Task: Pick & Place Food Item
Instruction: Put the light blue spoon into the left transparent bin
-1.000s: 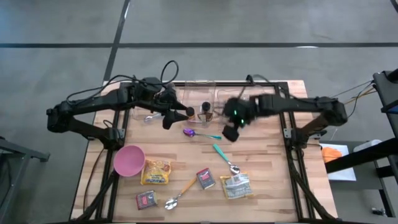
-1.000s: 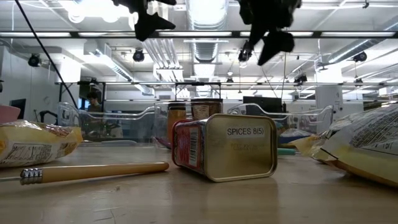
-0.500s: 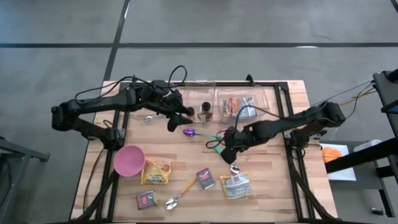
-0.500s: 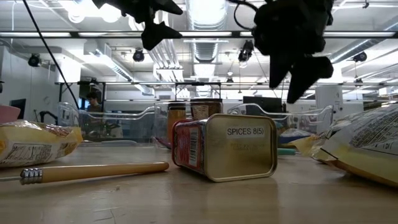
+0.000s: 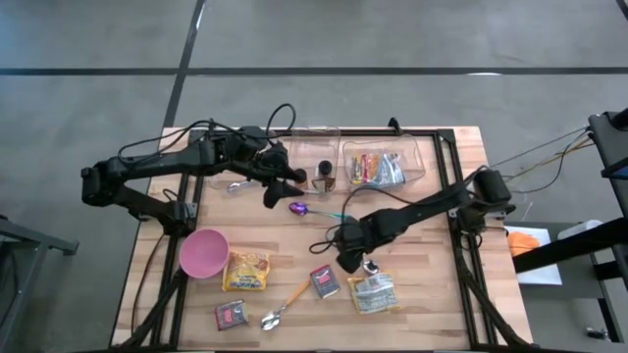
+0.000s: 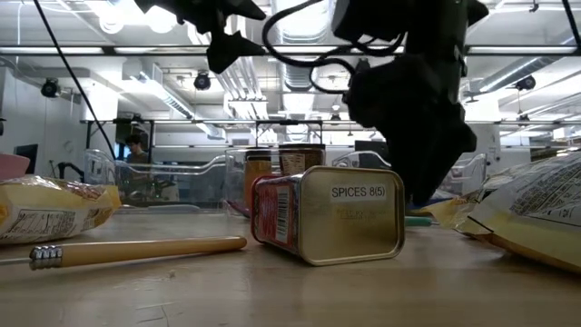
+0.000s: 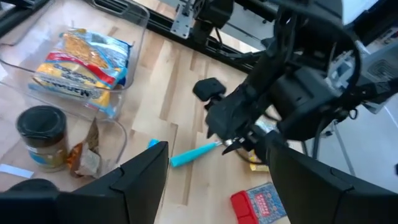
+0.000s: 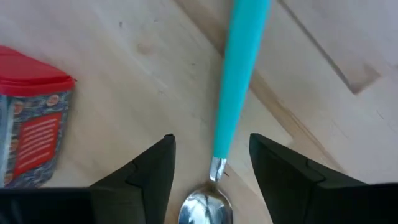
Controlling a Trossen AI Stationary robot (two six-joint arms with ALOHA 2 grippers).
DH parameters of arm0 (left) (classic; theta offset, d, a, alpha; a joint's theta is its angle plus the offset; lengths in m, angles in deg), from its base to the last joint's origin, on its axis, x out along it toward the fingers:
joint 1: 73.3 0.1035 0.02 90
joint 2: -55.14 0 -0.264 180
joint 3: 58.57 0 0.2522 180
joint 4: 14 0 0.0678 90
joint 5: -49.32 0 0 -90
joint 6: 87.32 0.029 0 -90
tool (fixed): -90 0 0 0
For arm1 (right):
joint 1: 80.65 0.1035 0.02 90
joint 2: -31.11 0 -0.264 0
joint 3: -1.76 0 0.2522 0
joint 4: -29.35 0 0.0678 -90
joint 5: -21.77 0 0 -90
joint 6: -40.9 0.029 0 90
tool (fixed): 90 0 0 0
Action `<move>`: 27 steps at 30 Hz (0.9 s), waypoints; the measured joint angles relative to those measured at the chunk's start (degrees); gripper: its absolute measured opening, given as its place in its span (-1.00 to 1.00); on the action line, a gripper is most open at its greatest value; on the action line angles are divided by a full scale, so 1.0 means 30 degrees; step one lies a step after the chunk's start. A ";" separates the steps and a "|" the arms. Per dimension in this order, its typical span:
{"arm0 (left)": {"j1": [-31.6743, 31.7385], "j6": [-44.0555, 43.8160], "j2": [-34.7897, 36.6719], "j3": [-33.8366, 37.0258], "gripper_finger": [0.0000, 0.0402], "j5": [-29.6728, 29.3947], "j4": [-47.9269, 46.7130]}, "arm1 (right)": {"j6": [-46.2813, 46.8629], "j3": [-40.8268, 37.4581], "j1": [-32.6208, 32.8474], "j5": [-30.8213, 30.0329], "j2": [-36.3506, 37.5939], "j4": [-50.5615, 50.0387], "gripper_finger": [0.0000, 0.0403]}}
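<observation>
With its fingers spread astride the teal-handled metal spoon (image 8: 239, 81), the right gripper (image 8: 211, 165) should close squarely across that handle; the left gripper (image 7: 211, 180), open, waits beyond the spoon.

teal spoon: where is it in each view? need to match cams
High: teal spoon at table centre, mostly under the right gripper.
Low: only a teal sliver shows, right of the spice tin.
Left wrist: handle pokes out from under the right gripper.
Right wrist: handle and bowl between the fingers.
Shared landmark: the red spice tin, next to the spoon.
</observation>
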 joint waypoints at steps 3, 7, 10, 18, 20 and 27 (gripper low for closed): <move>-0.0003 -0.0039 0.0025 0.0000 0.40 0.0385 -0.0102 | -0.0345 0.0382 -0.0005 -0.0007 -0.0735 0.0054 -0.01; -0.0015 -0.0044 0.0051 0.0000 0.40 0.0632 -0.0102 | -0.0257 0.0544 -0.0036 -0.0077 -0.1269 0.0090 -0.01; -0.0015 -0.0029 0.0051 0.0000 0.40 0.0960 -0.0117 | -0.0081 0.0528 -0.0036 -0.0073 -0.1463 0.0113 -0.01; -0.0015 0.0457 0.0058 -0.0007 0.40 0.1080 -0.0186 | 0.0782 0.0354 -0.0010 -0.0456 -0.1427 0.0394 -0.01; -0.0015 0.0474 0.0058 -0.0007 0.40 0.1255 -0.0193 | 0.0821 0.0301 -0.0014 -0.0475 -0.1427 0.0396 -0.01; -0.0015 0.0474 0.0073 -0.0015 0.40 0.1375 -0.0197 | 0.1528 -0.0273 -0.0009 -0.0696 -0.1412 0.0639 -0.01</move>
